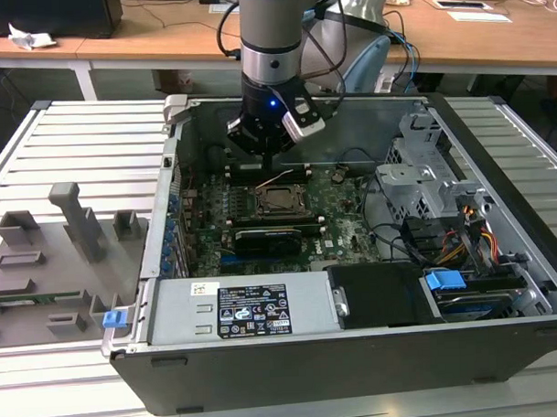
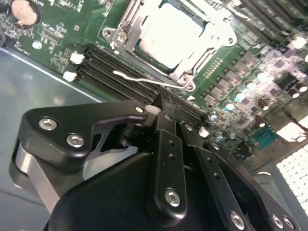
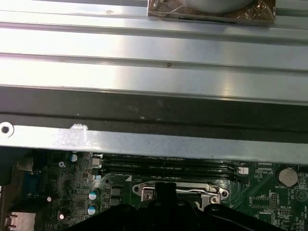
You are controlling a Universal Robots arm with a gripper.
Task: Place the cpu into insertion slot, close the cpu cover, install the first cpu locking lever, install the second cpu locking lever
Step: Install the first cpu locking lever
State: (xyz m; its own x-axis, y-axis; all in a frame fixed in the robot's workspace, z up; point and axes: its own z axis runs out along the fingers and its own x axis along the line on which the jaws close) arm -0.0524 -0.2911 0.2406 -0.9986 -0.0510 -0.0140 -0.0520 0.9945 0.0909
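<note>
CPU sits in the insertion slot on the green motherboard, the cpu cover apparently down around it. Just behind, a thin locking lever angles up beside the gripper, whose fingers look pressed together

- The cpu has a pale, smooth metal top that catches the light.
- The cpu cover around it is bare silvery metal (slightly shiny).
- The motherboard is green with a faint gloss.
- The fingers are matt black, with bright metal screw heads.
- The computer case is dull grey sheet metal.
- The tabletop is ribbed, brushed silver metal.
- The grey fixtures look like matt plastic.
</note>
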